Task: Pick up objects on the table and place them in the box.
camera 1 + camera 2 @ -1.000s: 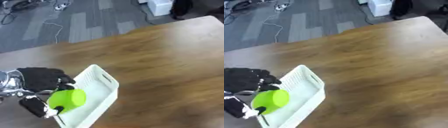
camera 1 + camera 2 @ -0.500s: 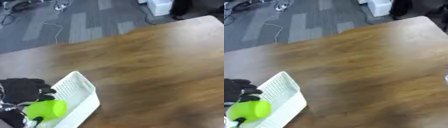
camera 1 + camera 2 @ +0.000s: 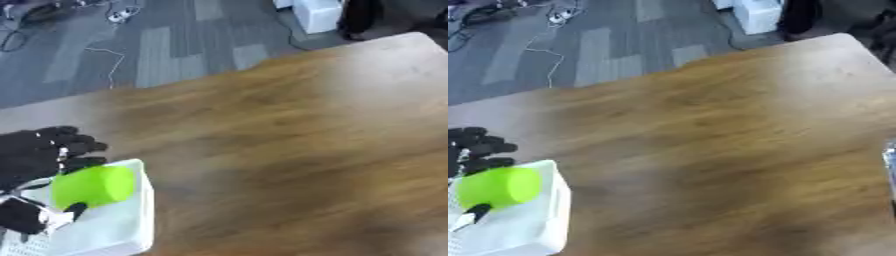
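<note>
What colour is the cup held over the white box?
Bright lime green cup; clearest in the left eye view.

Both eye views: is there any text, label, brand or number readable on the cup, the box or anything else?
None can be read.
Green cup: plain, no print visible.
White box: no label visible.
Left hand: black, no marking legible.
Table: bare wood grain.

wooden table (image 3: 289, 130); grey floor (image 3: 166, 45), cables (image 3: 105, 20), white unit (image 3: 317, 14).
</note>
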Controlling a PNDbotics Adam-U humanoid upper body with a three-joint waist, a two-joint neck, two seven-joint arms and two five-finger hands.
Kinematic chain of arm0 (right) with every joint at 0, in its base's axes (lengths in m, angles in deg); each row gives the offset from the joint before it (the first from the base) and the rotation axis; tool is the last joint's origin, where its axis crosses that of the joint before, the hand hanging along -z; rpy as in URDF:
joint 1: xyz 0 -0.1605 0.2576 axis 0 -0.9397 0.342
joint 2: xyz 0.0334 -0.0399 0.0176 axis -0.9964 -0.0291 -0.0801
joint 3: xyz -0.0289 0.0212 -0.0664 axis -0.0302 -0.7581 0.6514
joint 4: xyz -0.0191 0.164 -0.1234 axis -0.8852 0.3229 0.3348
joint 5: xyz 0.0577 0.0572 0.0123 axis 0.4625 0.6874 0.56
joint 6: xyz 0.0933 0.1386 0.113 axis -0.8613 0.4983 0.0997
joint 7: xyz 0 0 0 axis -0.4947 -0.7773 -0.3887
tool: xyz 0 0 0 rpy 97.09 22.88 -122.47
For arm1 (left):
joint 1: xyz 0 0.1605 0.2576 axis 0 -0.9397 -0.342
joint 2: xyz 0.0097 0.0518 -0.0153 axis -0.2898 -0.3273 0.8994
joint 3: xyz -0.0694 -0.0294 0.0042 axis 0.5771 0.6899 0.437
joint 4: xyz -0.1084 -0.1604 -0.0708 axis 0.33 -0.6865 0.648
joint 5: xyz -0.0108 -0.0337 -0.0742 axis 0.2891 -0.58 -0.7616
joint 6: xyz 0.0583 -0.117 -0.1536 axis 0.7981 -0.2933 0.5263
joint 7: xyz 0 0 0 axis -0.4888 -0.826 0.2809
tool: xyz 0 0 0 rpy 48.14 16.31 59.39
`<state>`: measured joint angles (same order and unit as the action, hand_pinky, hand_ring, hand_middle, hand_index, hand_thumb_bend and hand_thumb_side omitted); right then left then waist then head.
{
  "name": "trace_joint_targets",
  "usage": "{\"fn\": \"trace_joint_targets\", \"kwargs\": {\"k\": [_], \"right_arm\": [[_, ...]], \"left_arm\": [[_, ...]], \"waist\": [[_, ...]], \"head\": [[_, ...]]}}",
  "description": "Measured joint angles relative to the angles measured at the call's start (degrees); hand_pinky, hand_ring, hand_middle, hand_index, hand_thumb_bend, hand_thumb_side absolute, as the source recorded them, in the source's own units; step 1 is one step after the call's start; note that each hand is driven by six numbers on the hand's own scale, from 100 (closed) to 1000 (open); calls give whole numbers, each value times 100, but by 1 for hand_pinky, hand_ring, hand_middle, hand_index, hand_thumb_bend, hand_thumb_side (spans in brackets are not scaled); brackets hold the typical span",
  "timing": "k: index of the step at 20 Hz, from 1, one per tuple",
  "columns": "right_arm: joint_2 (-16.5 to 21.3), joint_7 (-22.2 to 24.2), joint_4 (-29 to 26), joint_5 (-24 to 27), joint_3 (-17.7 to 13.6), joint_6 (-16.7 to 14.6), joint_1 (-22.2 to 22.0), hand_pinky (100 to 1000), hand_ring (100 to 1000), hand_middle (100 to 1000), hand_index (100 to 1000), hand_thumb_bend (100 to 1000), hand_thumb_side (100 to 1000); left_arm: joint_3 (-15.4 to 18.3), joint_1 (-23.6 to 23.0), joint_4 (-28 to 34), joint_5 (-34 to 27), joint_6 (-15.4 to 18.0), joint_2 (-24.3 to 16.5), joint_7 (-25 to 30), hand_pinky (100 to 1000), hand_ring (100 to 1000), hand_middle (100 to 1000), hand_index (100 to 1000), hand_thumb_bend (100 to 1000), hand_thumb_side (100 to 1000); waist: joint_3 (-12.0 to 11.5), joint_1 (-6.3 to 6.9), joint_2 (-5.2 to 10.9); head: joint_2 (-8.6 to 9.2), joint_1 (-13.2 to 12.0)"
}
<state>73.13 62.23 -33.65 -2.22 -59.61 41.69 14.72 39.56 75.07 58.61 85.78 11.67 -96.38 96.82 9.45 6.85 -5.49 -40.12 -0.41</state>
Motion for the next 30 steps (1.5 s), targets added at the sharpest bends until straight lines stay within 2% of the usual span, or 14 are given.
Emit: {"fn": "trace_joint_targets", "kwargs": {"k": [4,5,6,7,11,13,14,15,18,22,24,26,28,30], "right_arm": [[0,-9,0,-1,0,-1,1,351,470,488,569,246,1000],[0,-15,0,-1,-1,2,1,350,470,488,569,249,1000],[0,-17,0,-1,-1,3,1,350,470,488,569,246,1000],[0,-18,0,-1,-1,4,1,350,470,488,569,245,1000],[0,-33,0,-4,-2,17,1,350,470,488,569,245,1000],[0,-38,0,-8,-3,20,0,350,470,488,569,244,1000],[0,-42,0,-9,-3,23,0,350,470,487,569,248,1000],[0,-45,0,-14,-3,26,0,350,470,488,569,244,1000],[0,-59,0,-25,-3,34,0,350,470,488,569,244,1000],[0,-70,0,-38,-3,27,-15,350,470,488,569,243,1000],[0,-72,0,-47,-3,28,-30,349,470,488,569,243,1000],[0,-79,0,-54,-5,35,-44,350,470,488,569,242,1000],[1,-90,0,-59,-10,43,-46,350,470,487,569,243,1000],[1,-100,0,-66,-26,48,-49,350,470,487,569,242,1000]], "left_arm": [[200,34,0,-433,-25,42,-13,1000,1000,1000,1000,353,1000],[213,33,0,-488,-7,42,18,1000,1000,1000,1000,559,1000],[228,35,0,-519,35,45,-2,1000,1000,1000,1000,492,1000],[245,35,0,-521,101,59,-67,1000,1000,1000,1000,660,1000],[290,-18,0,-425,414,89,-562,1000,1000,1000,1000,931,1000],[289,-97,0,-308,471,88,-562,1000,1000,1000,1000,935,1000],[287,-133,0,-240,474,87,-462,1000,1000,1000,1000,744,1000],[282,-164,0,-181,468,85,-318,1000,1000,1000,1000,901,1000],[251,-202,0,-82,439,80,211,1000,1000,1000,1000,756,943],[261,-153,0,-185,443,81,391,636,812,895,922,322,999],[325,-108,0,-326,413,88,-7,589,743,823,827,276,918],[507,-84,0,-498,291,117,-1021,383,577,708,731,273,840],[781,-75,0,-724,67,280,-2396,149,382,528,643,312,751],[1047,-114,0,-1083,-144,543,-3918,100,279,435,609,357,754]], "waist": [[0,0,0],[0,0,0],[-1,0,0],[-2,-1,0],[-7,-1,0],[-16,-2,0],[-23,-2,0],[-26,-2,0],[-42,-2,5],[-51,-4,30],[-73,-6,30],[-87,-12,30],[-124,-19,31],[-132,-31,34]], "head": [[-1,43],[-1,46],[0,50],[0,52],[7,62],[7,64],[7,64],[7,64],[7,64],[17,64],[42,66],[59,76],[66,86],[121,84]]}}
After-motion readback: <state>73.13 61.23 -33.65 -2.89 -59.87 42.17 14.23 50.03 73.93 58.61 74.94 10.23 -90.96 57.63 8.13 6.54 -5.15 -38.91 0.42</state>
